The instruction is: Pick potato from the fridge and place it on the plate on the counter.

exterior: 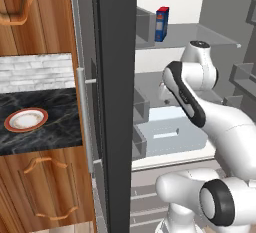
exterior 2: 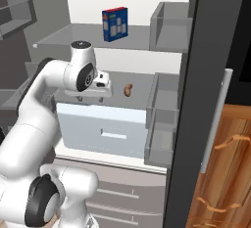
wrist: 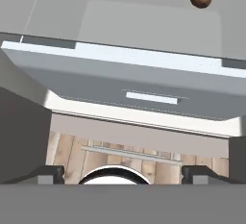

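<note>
The white arm (exterior 2: 44, 104) reaches into the open fridge (exterior: 117, 102). Its jaws stand wide apart and hold nothing, above the pale blue drawer (exterior 2: 100, 129). A bit farther in, the small brown potato (exterior 2: 128, 90) lies on the grey shelf, just right of the hand. On the far top shelf stands a blue carton (exterior 2: 115, 24). Far left, the plate (exterior: 26, 119) sits on the black bench (exterior: 55, 122).

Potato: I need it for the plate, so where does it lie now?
In the right base view the potato lies on the fridge's middle shelf, above the pale blue drawer, right of the open gripper.
</note>
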You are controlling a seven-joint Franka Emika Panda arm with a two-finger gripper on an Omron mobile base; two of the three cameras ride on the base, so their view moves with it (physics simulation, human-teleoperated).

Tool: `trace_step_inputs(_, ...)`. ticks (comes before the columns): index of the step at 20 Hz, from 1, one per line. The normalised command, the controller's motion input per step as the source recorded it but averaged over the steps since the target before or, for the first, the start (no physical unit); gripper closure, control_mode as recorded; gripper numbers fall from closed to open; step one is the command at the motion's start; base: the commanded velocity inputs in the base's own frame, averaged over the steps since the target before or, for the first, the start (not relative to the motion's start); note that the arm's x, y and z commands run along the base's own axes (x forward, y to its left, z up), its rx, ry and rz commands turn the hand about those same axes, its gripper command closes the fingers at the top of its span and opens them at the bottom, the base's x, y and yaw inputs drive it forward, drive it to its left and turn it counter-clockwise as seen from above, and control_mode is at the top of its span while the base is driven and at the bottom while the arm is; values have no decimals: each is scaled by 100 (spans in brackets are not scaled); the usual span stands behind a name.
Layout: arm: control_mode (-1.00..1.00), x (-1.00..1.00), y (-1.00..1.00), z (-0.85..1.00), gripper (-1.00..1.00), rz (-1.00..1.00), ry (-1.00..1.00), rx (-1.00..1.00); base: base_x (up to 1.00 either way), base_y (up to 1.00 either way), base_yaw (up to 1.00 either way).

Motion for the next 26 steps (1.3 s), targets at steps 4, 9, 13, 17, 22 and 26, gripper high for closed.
trace_step_inputs(4,-100,0,-43,-6,-100,5,-17,0,0,0,0)
trace_step_inputs(9,-100,0,-42,0,-100,1,-18,0,0,0,0)
trace_step_inputs(13,-100,20,-21,0,-100,0,-7,0,0,0,0)
trace_step_inputs(17,-100,38,-11,0,-100,0,-1,0,0,0,0)
trace_step_inputs(22,-100,50,-7,0,-100,0,0,0,0,0,0)
trace_step_inputs(26,-100,56,-1,0,-100,0,0,0,0,0,0)
